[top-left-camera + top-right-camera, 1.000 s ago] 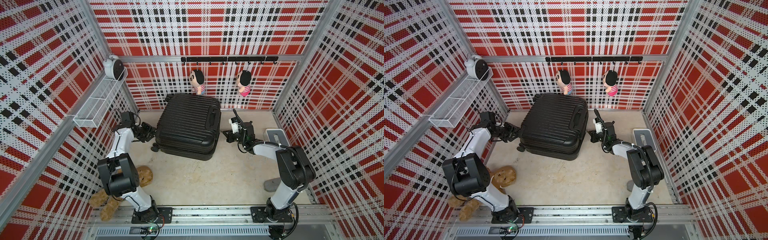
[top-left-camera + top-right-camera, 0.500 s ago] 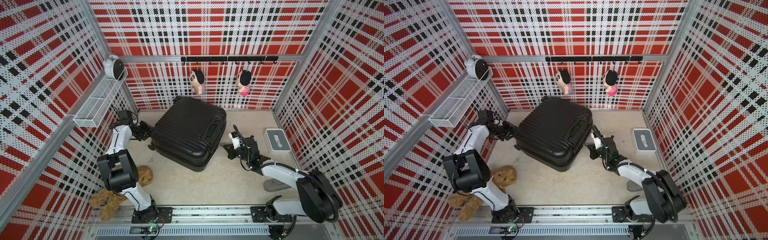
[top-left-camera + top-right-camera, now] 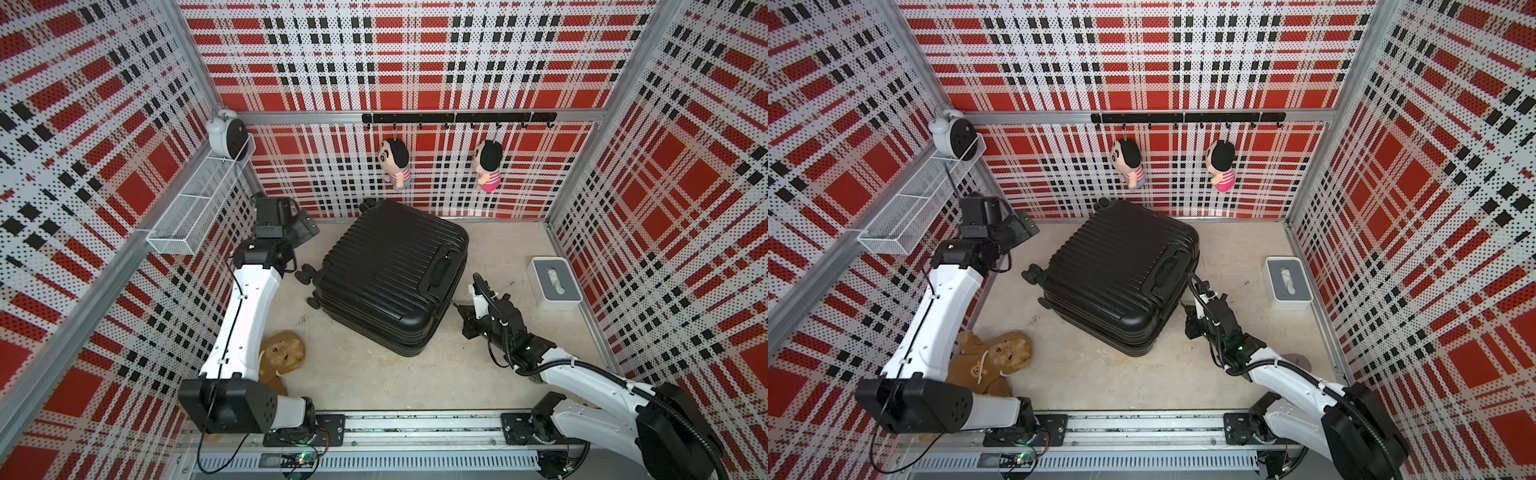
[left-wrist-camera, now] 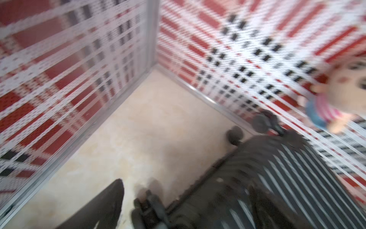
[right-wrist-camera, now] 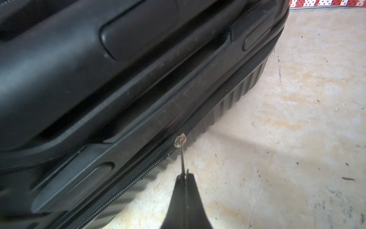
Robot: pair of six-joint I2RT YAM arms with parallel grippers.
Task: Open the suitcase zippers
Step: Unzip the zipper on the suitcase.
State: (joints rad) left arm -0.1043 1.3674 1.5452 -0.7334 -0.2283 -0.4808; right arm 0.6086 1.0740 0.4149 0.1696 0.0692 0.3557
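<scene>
Right end effector (image 5: 187, 176): clenched on the tip of the thin metal zipper pull (image 5: 183, 158), which stretches taut from the slider (image 5: 179, 140).
Left end effector (image 3: 305, 226): spread wide and holding nothing. It is beside the wall and apart from the suitcase (image 3: 390, 274). Its wrist view is blurred.
Zipper track (image 5: 138, 174): runs along the seam between the two shell halves, just below the side handle (image 5: 158, 35). The suitcase lies flat and skewed on the tabletop (image 3: 365, 374).
Risk, slip: only the pull's very tip is pinched, so a hard or off-line tug could probably strip it out of the grip.
Risk, dragging: nothing braces the shell. The tug may slide or turn the whole suitcase instead of running the slider, perhaps towards the tissue box (image 3: 555, 289).
Risk, jam: a rounded corner lies along the track, and a pull that leaves the line of the track there could bind the slider.
Writing: no brand, label or lettering can be read on the shell, handle or tissue box.
</scene>
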